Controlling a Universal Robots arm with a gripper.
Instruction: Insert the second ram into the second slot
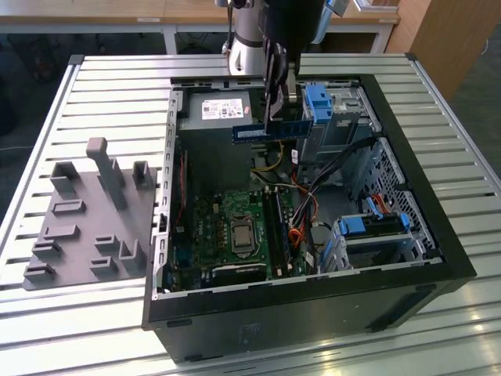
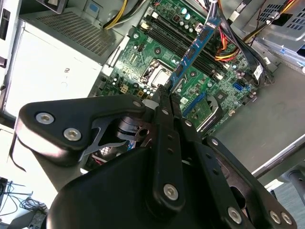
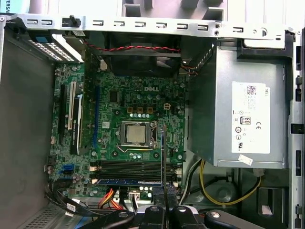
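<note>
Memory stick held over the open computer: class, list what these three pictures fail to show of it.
1. First wrist view: the memory stick stands edge-on, so its faces are hidden.
2. Second wrist view: the fingers cover its gripped middle.
3. Exterior view: the slots are too small to tell which is free, and the top edge cuts off the arm.

Motherboard (image 1: 227, 229) lies open from above; cables (image 1: 296, 233) crowd beside its memory slots (image 1: 279, 227).

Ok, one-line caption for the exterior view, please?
The gripper holds the ram above the open case, not yet in a motherboard slot; a grey fixture sits at the exterior view's left.
</note>
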